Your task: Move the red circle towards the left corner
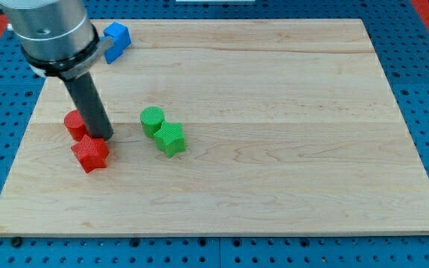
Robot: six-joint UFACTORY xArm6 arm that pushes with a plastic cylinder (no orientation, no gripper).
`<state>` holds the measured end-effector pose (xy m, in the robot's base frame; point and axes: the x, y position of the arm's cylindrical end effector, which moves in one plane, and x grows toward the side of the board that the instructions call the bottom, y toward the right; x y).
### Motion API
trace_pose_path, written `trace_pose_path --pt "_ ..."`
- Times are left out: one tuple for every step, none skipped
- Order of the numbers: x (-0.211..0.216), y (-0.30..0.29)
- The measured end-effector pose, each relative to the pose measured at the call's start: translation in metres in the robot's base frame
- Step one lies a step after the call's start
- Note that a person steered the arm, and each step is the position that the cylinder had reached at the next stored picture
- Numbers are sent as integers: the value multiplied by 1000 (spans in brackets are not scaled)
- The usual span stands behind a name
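At the left side of a pale wooden worktop (274, 193), a red circle (74, 123) sits near the left edge, about midway between the far and near sides, so it is not yet in either left corner. My tip (104, 138), the lower end of a dark rod, rests just to the right of the red circle and at the far edge of a red star (90, 153), which lies just nearer than the circle. There are no jaws on this arm, only the rod, so nothing is pinched. A blue block (115, 39), its shape unclear, sits at the far left corner, partly behind the arm. Further right, towards the middle, a green circle (152, 119) touches a green star (170, 138). Judging by this layout, the circle has reached the left side, and a push along that edge towards a corner remains.
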<state>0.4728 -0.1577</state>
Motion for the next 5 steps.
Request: trace_pose_path --pt "8 25" --pt "43 -24" --pt "57 -61" --pt "32 -6" --pt "-13 -8"
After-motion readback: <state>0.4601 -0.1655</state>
